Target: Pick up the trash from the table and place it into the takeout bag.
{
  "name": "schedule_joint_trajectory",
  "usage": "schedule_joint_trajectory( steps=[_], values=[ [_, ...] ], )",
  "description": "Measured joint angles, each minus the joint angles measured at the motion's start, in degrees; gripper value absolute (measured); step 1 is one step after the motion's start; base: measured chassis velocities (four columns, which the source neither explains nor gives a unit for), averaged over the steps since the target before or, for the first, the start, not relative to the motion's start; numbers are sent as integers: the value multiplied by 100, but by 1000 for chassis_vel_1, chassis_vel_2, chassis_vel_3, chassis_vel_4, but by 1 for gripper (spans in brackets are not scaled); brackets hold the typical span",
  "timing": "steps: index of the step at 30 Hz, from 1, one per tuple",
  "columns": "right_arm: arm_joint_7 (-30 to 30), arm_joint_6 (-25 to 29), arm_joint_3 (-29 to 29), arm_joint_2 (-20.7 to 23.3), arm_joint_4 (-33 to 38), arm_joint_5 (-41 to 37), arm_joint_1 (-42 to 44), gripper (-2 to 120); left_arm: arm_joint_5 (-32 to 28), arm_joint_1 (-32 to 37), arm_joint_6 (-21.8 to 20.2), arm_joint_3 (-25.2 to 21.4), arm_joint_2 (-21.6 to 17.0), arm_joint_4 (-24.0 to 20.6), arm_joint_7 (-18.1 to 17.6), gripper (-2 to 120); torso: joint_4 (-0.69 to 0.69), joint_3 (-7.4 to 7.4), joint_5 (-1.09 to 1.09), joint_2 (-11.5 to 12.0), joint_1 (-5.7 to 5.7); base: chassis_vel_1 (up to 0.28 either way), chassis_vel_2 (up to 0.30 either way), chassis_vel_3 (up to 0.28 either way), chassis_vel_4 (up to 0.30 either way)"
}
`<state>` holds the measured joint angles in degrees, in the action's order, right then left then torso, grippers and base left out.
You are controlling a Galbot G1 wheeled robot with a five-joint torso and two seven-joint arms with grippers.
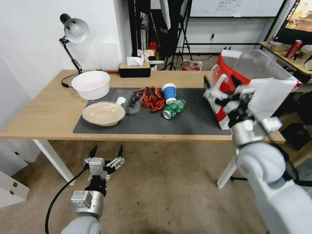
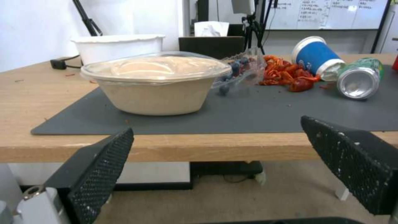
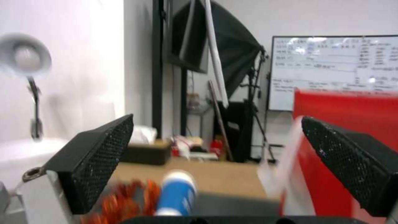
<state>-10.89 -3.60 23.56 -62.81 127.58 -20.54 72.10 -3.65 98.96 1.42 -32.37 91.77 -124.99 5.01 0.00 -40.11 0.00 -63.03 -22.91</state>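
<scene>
The right claw [image 1: 224, 91] and forearm hide the near-left face of the takeout bag [image 1: 260, 74]; the blue paper cup [image 3: 177, 194] is motion-blurred.

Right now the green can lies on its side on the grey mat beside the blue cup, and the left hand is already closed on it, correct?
Not quite. The green can does lie on its side on the grey mat beside the blue cup, but the left hand is open and empty, below the table edge. The head view shows it.

Desk lamp [image 1: 75, 31], tissue box [image 1: 134, 69], whiteboard [image 3: 335, 71].
</scene>
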Motion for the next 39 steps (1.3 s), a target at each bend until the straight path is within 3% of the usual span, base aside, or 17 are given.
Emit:
schedule_joint_trajectory(
  steps=[10,20,39],
  values=[
    [-705,618,-100,-270,-81,982,1298,100,-24,-16,8,-5,-15,24,0,100,0,0,-1,0,0,0,0,0,0],
    [-1174,1128,-375,-438,-437,1145,2071,100,-41,-40,41,-28,-29,59,0,100,0,0,0,0,0,0,0,0,0],
    [-1286,1101,-708,-512,-619,1014,1859,100,-61,-30,101,-149,-63,68,-7,100,0,0,-1,0,0,0,0,0,0]
  ],
)
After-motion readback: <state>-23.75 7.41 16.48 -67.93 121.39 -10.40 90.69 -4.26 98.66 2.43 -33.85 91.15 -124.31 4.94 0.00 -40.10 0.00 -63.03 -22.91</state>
